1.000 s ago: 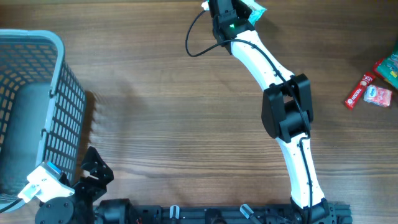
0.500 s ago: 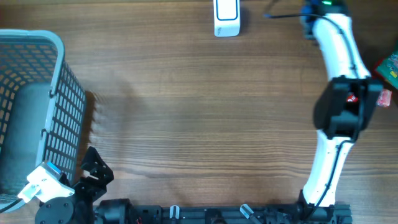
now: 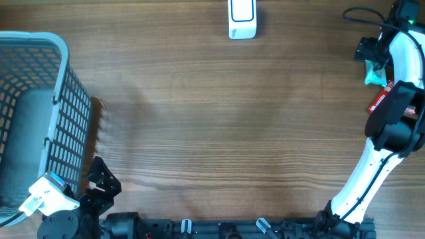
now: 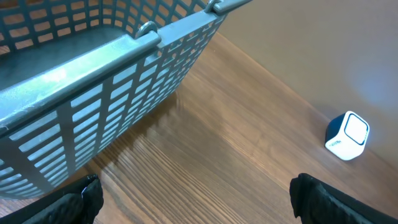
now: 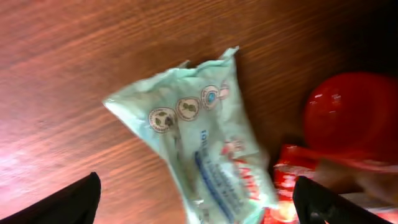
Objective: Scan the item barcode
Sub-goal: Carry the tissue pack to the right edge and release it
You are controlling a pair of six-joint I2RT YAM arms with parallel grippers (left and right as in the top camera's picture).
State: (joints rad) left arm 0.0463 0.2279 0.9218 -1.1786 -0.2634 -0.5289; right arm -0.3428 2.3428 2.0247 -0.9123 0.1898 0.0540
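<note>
You are looking at the put-down end of the scanning cycle, by my reading: the right gripper [image 5: 196, 202] is hanging over the pale green packet [image 5: 199, 143] with its fingers spread wide and nothing between them, so the packet is lying free on the wooden table [image 3: 212, 126]. In the overhead view that packet [image 3: 373, 74] is sitting at the far right edge, partly hidden under the right arm, and in the right wrist view it is lying just beside a red round object [image 5: 354, 115] and a red wrapper [image 5: 298, 168]. The scanner [image 3: 242, 18] is standing well apart from it, at the far edge near the middle. The left gripper [image 4: 196, 202] is waiting near the left corner beside the basket [image 3: 40, 99], fingers wide and empty. Whether this packet's barcode is already read, the frames are not telling you. If the next move is another item, you are needing a clean pick from that crowded pile without dragging its neighbours.
</note>
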